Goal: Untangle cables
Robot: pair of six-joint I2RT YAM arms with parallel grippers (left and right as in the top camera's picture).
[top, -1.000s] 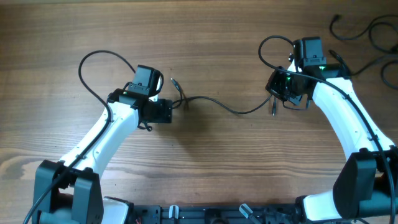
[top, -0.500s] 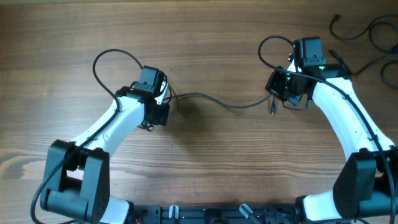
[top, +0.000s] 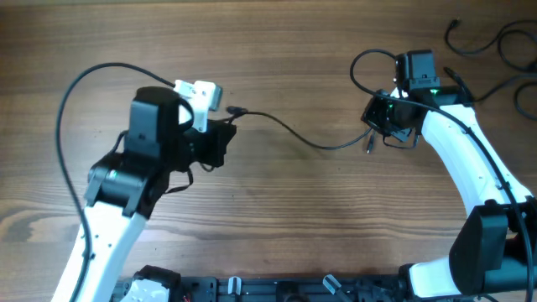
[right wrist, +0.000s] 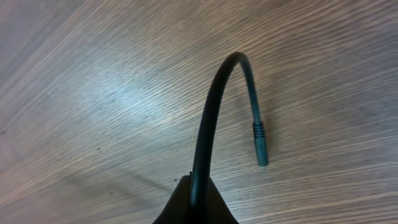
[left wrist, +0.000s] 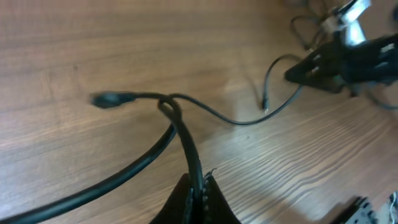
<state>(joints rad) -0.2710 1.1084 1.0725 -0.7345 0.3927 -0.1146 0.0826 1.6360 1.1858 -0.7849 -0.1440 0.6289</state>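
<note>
Overhead first: one cable (top: 304, 143) sags in a shallow curve across the middle of the table (top: 277, 235), strung between my two arms. The left gripper (top: 225, 132) sits left of centre with the cable's plug (top: 237, 110) sticking out just above it. The right gripper (top: 372, 132) is at the right, and a short silver-tipped tail hangs just below it. More loose cords (top: 503, 42) lie in the upper right corner, well apart from this one.

Left wrist next: the left gripper (left wrist: 198, 190) has its jaws clamped on the cable (left wrist: 186, 140) at the bottom of the frame. The cable rises to a sharp bend, where the plug (left wrist: 109, 98) points left and the rest runs toward the upper right. A dark band also sweeps off to the lower left. It is cord, not shadow.

Right wrist last: the right gripper (right wrist: 193, 199) is pinched shut on the cable (right wrist: 208, 118) at the bottom edge. The cable arches up and over, and its plug (right wrist: 260, 143) dangles on the right above the wood.

I judge this cable is already free of the others and I am at the spreading-out step. The next move calls for lowering both ends gently, easing the bend near the left jaws, then letting go so it lies alone before I go for the corner cords.
</note>
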